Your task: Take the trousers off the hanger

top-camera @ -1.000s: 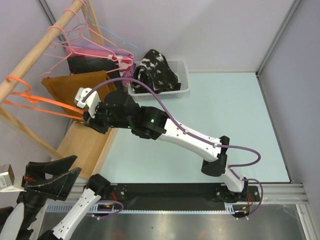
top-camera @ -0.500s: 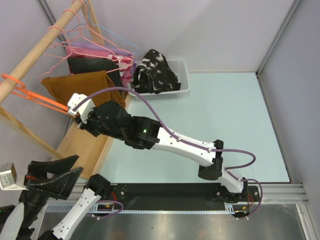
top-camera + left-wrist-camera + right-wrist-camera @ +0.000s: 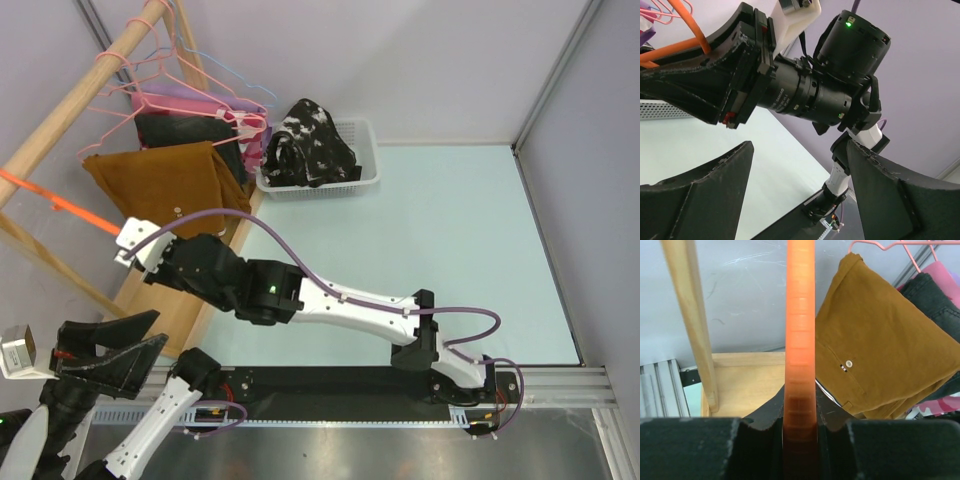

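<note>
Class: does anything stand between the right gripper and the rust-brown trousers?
Nothing visible lies between them, but the right gripper is shut on the orange hanger, so its jaws are occupied; the rust-brown trousers hang beside that bar.

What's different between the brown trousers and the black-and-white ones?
The brown trousers are plain, while the black-and-white trousers carry a blotchy print. The brown pair hangs flat by the wooden rack. The printed pair lies bunched up in the white basket. The brown pair shows a small button, but none is visible on the printed pair. Both are soft cloth garments.
</note>
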Robot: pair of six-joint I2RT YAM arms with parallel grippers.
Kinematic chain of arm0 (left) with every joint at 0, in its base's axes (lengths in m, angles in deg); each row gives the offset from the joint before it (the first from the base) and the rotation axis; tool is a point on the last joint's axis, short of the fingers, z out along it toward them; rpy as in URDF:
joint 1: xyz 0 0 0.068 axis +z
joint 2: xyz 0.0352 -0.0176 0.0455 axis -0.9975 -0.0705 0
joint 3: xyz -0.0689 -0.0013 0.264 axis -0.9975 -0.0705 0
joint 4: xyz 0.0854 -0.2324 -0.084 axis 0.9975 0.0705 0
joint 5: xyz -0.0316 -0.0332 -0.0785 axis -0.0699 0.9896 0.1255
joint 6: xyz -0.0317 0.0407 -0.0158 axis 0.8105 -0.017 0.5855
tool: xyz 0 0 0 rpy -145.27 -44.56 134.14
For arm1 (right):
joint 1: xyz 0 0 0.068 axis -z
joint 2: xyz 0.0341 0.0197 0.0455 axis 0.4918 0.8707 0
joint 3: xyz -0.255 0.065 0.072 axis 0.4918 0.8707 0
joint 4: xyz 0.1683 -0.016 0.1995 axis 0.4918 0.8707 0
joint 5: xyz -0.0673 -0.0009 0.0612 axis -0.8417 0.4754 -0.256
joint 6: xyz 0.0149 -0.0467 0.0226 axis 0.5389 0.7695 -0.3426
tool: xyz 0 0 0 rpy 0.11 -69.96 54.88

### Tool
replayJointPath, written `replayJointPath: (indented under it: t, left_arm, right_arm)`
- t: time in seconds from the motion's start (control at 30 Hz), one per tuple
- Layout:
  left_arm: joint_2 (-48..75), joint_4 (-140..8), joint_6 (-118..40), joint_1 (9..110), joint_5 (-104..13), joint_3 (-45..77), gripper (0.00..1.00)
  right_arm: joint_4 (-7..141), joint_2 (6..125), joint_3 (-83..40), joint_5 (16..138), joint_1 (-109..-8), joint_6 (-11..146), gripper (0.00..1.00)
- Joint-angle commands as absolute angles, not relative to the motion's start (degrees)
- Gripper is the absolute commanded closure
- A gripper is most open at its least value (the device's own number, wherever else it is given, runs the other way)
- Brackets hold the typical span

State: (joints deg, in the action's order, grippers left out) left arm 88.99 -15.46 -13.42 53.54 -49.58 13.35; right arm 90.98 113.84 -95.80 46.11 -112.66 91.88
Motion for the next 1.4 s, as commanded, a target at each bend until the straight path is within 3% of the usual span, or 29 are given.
replayJointPath:
  t: [0.0,0.07,0.57,0.73,1.07,1.37]
  left_arm:
    - [91.0,-16.5,-12.3,53.9,-49.2,14.3,0.19]
    - [90.8,-16.6,-12.1,53.9,-49.2,14.7,0.19]
    - [87.6,-20.0,-9.4,53.9,-48.4,18.6,0.2]
    - [83.5,-25.0,-7.9,53.9,-47.0,19.8,0.2]
    - [68.3,-36.9,-3.2,53.9,-45.8,25.9,0.24]
    - [52.9,-37.2,7.7,53.9,-66.2,31.0,0.27]
  right_arm:
    - [88.3,112.4,-94.0,43.7,-114.4,94.0,1.0]
    - [87.9,111.4,-91.9,43.7,-114.7,92.8,0.99]
    - [77.9,99.7,-72.1,45.9,-115.9,78.1,0.35]
    - [73.4,89.0,-56.5,47.5,-116.7,74.4,0.12]
    - [69.8,65.4,-25.3,41.2,-120.5,62.2,0.07]
    - [75.8,51.2,-11.1,29.8,-122.7,51.2,0.08]
